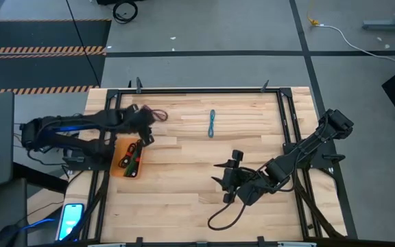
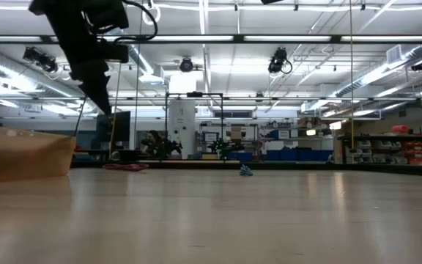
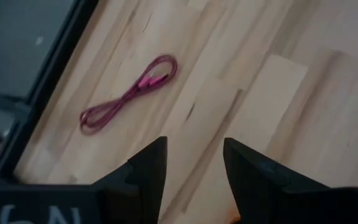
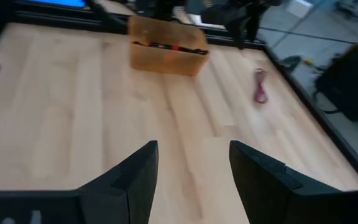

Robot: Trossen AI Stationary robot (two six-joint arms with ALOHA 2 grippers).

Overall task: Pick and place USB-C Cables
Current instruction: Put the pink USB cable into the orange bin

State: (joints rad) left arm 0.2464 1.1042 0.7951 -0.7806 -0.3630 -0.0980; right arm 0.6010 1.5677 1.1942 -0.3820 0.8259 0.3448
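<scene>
The maroon cable (image 3: 129,93) lies loose on the wood near the table's far left corner (image 1: 158,114). My left gripper (image 3: 194,168) hovers open above the table just short of it, holding nothing (image 1: 145,132). The teal-blue cable (image 1: 212,123) lies flat at the table's far middle. An orange bin (image 1: 117,162) by the left edge holds black coils with red ties (image 1: 130,156) and a bit of green. My right gripper (image 4: 193,168) is open and empty over the near right part of the table (image 1: 223,180).
A black frame rail (image 1: 204,90) runs around the table. A black cord loop (image 1: 219,218) hangs from the right arm. A phone (image 1: 70,218) sits off the near left corner. Bare wood lies between the bin and the right arm.
</scene>
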